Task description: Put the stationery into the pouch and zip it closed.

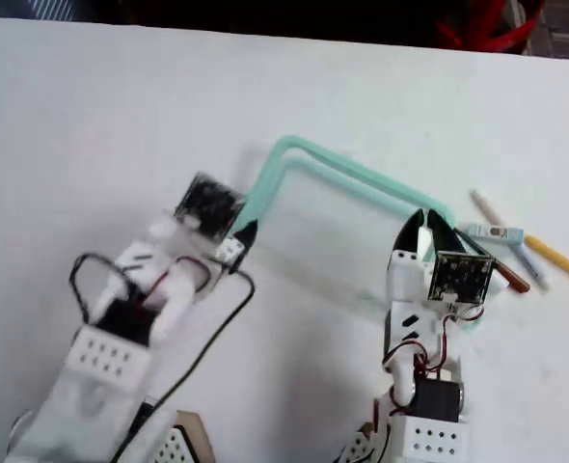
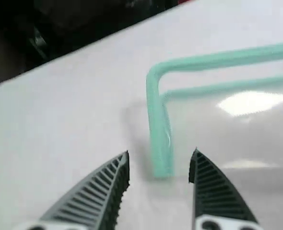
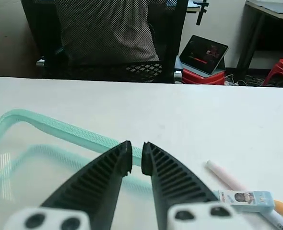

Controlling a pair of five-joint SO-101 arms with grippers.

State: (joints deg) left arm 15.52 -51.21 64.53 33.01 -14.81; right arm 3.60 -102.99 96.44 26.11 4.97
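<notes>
Table point(image 1: 121, 116), pouch point(image 1: 342, 166) beside left end effector point(image 2: 160, 152)

White arms point(image 1: 101, 357) (black cables point(image 1: 251, 285) looped) carry black ridged gripper fingers point(image 2: 100, 194).

The white table point(image 1: 92, 125) carries a clear pouch point(image 1: 323, 227) with a mint-green border, lying flat near the middle. Just beside the pouch's right corner lies a loose cluster of stationery: a pale stick point(image 1: 485, 206), a small light-blue block point(image 1: 494, 233), a yellow pen point(image 1: 562, 260) angled toward the table's right edge, and a brown pen point(image 1: 513, 280). All of these rest outside the pouch.
</notes>
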